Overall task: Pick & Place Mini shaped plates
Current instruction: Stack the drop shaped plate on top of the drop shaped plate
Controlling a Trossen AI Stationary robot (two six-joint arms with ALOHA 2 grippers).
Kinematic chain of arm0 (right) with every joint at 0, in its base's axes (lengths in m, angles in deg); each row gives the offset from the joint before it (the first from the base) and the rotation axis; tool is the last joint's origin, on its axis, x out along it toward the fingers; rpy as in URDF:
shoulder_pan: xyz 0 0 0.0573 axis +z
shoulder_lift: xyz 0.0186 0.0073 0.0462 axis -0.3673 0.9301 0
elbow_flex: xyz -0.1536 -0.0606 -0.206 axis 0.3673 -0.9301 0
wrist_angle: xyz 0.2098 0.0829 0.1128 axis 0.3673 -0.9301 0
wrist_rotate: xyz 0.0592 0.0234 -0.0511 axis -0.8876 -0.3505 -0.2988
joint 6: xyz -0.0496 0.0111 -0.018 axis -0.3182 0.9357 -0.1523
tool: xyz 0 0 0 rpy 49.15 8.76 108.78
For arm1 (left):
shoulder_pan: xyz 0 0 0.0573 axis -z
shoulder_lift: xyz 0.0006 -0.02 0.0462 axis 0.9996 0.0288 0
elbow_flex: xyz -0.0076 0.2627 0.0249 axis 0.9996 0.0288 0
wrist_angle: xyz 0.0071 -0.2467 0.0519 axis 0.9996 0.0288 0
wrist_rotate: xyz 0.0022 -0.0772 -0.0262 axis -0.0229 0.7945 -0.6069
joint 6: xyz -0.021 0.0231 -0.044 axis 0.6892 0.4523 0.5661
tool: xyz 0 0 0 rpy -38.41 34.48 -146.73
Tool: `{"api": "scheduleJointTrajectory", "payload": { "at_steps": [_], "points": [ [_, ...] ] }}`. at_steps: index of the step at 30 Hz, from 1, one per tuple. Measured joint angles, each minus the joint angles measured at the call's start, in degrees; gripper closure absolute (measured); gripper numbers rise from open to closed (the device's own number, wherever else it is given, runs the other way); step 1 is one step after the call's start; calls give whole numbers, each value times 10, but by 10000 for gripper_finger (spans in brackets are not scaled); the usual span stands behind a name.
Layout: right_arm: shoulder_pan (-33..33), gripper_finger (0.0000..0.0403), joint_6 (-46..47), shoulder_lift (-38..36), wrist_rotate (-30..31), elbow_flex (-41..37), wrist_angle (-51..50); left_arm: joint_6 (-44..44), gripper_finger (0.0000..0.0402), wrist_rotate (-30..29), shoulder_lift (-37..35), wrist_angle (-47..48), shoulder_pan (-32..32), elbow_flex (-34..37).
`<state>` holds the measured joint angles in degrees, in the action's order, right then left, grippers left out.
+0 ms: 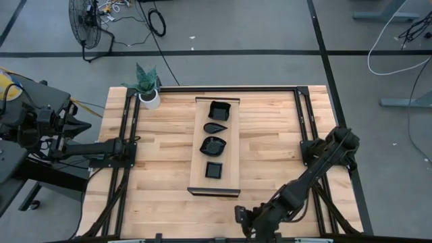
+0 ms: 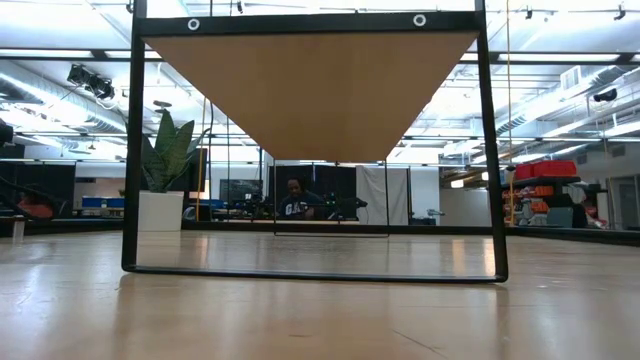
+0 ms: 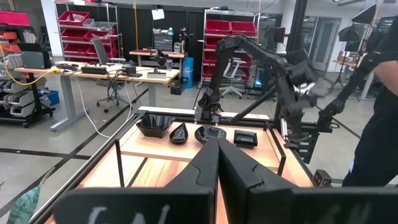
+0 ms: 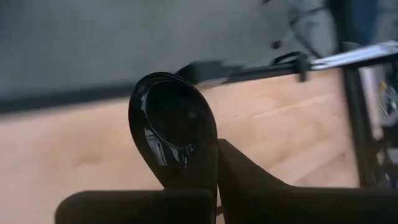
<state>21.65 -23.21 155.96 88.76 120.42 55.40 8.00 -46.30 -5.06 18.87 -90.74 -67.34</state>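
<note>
Glossy black teardrop plate (image 4: 177,134) sits clenched in your right claw (image 4: 217,158) above the tabletop's (image 1: 270,162) near edge; your left claw (image 3: 217,162) is clenched empty.

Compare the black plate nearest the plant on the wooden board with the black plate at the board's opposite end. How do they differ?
The wavy-rimmed plate nearest the plant is larger and bowl-like; the square plate is smaller and flatter. The first has an uneven, flared edge; the second has straight sides. Both are glossy black, rest on the board, and neither is touched by a tool.
</note>
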Motion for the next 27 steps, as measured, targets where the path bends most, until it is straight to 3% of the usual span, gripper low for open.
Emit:
{"api": "scheduleJointTrajectory", "payload": {
  "at_steps": [15, 23, 27],
  "points": [
    [-12, 400, 383, -147, 1, 0, 92, 0, 387, 0, 0, 0, 0, 0],
    [-50, 400, 515, -206, -5, 0, 37, 0, 387, 0, 0, 0, 0, 0],
    [-83, 400, 565, -224, -60, 0, -28, 0, 387, 0, 0, 0, 0, 0]
  ]
}}
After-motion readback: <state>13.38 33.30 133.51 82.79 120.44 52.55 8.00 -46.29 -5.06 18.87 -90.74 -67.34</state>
